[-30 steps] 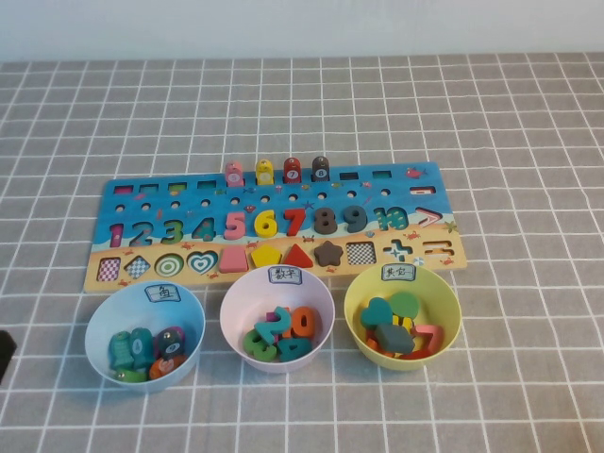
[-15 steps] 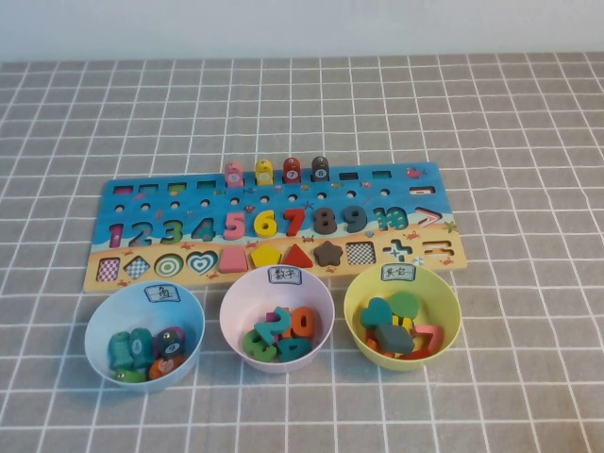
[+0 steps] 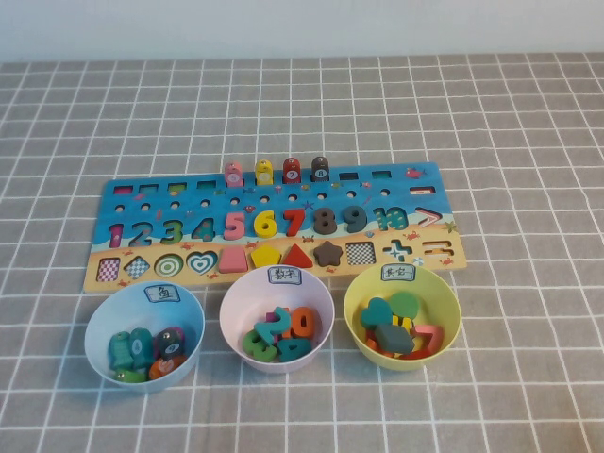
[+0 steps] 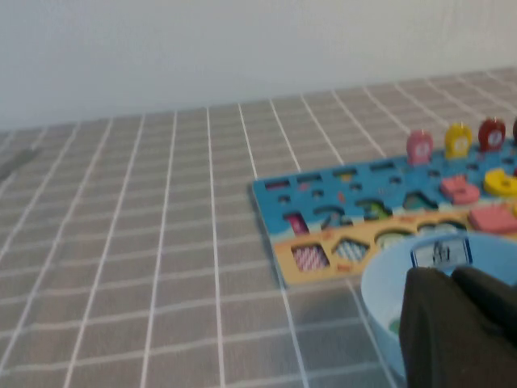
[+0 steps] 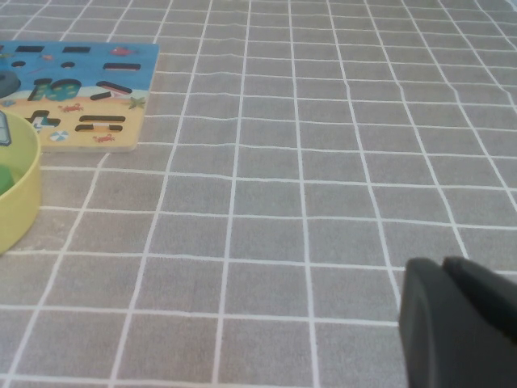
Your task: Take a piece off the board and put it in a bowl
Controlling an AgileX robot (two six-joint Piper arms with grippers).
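The blue puzzle board point(image 3: 142, 203) lies mid-table and holds number pieces such as a yellow 6 point(image 3: 266, 224), shape pieces such as a red triangle point(image 3: 298, 256), and several pegs point(image 3: 292, 171) at its back edge. In front stand a blue bowl point(image 3: 94, 326), a pink bowl point(image 3: 231, 302) and a yellow bowl point(image 3: 448, 307), each holding pieces. Neither gripper shows in the high view. My left gripper point(image 4: 452, 275) is shut and empty, just by the blue bowl point(image 4: 380, 283). My right gripper point(image 5: 443, 265) is shut and empty, over bare cloth right of the yellow bowl point(image 5: 20, 202).
A grey checked cloth point(image 3: 528, 142) covers the whole table. A white wall point(image 3: 302, 28) runs along the far edge. The board's left end point(image 4: 279, 194) shows in the left wrist view and its right end point(image 5: 89, 89) in the right wrist view.
A dark part of my left arm at the left edge of the high view one second ago has gone out of view. The board, bowls and pieces have not moved.
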